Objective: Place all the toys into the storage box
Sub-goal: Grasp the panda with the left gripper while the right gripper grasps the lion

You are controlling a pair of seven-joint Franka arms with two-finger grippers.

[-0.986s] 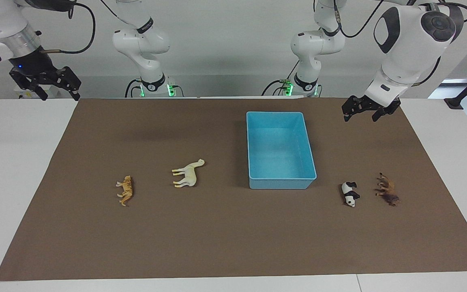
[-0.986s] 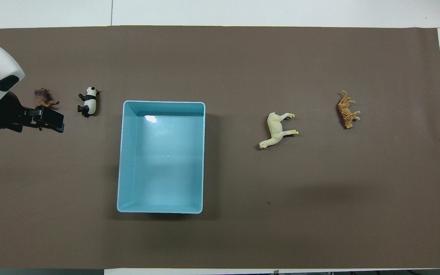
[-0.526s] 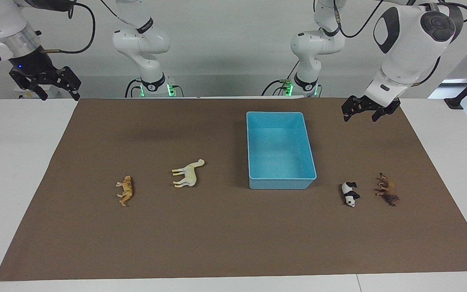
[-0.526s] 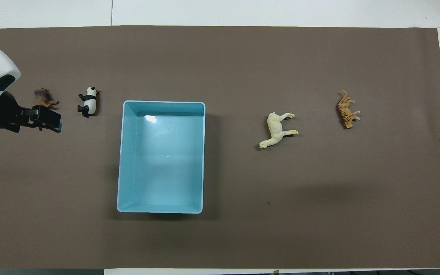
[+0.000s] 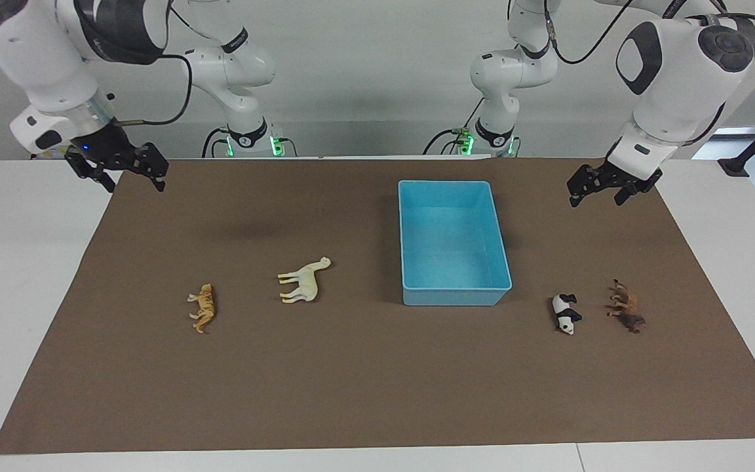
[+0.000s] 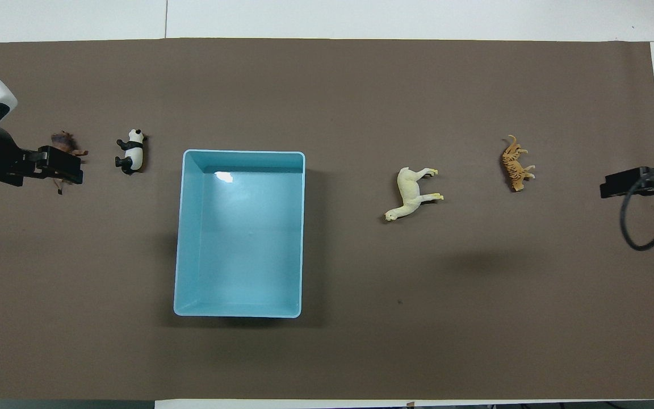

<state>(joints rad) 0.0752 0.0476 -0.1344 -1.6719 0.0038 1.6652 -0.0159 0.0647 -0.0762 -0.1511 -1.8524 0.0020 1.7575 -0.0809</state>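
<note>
- Now, your left gripper (image 5: pixel 595 195) hangs empty, fingers spread, over the brown mat (image 5: pixel 377 393); right gripper (image 5: pixel 130 178) likewise.
- Four small plastic animal figurines lie outside the light blue rectangular plastic storage box (image 5: pixel 454 288): orange striped tiger (image 5: pixel 203 307), cream llama (image 5: pixel 303 280), black-and-white panda (image 5: pixel 565 313), brown lion (image 5: pixel 626 314).

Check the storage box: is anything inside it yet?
Nothing: the storage box shows only its bare blue floor in both views. The tiger, llama, panda and lion all lie outside on the mat.
</note>
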